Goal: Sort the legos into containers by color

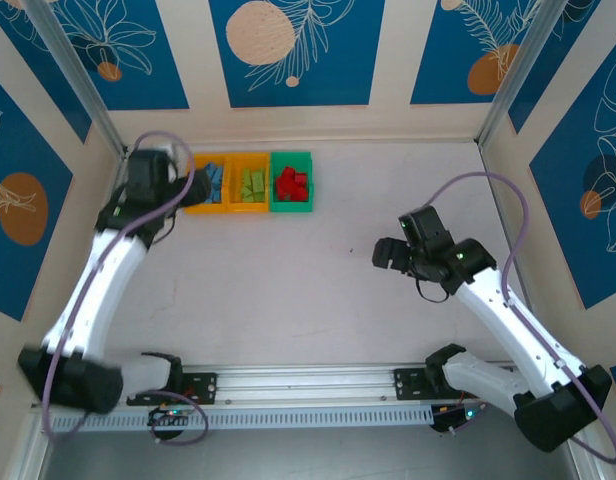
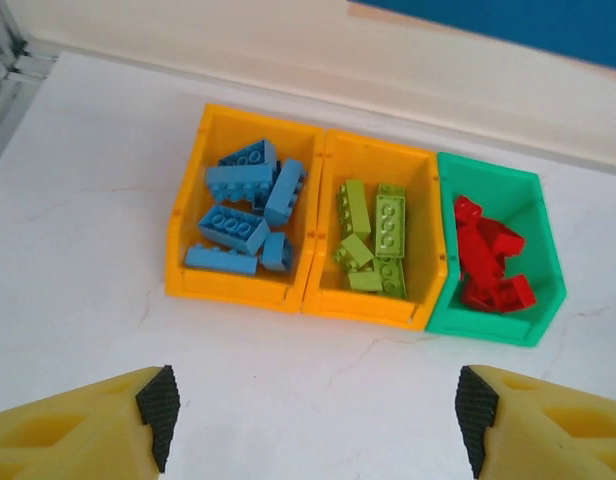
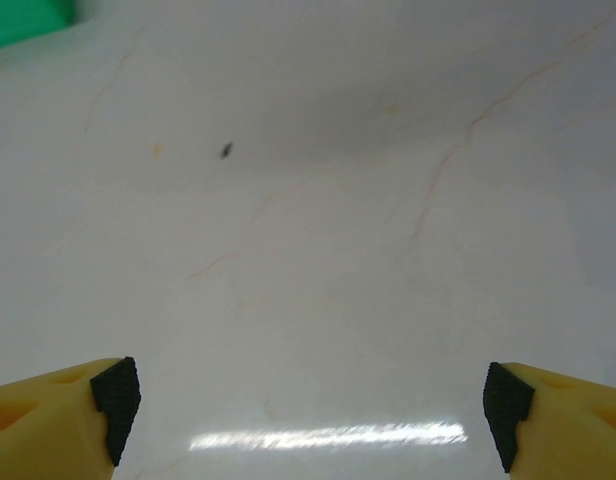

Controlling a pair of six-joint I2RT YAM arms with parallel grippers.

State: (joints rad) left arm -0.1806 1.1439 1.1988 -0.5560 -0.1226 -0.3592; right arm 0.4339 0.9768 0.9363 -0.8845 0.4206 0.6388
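- The blue bricks (image 2: 243, 215) lie in the left orange bin (image 2: 233, 290), the light green bricks (image 2: 376, 240) in the middle orange bin (image 2: 363, 302), and the red bricks (image 2: 491, 262) in the green bin (image 2: 483, 328).
- The three bins stand touching in a row at about 11 o'clock on the table (image 1: 318, 290), close to the back wall.
- Each bin holds a single colour as far as you can see, and no loose brick shows on the bare table.
- Your left claw (image 2: 315, 415) hangs just at the left end of the row, jaws wide and empty.
- Your right claw (image 3: 313, 400) hovers over bare table at about 3 o'clock, well apart from the bins, jaws wide and empty too.
- The sort looks finished or at its last drop.
- The next move likely calls for a scan for stragglers, then drawing the left arm back towards 6 o'clock without clipping the bins.
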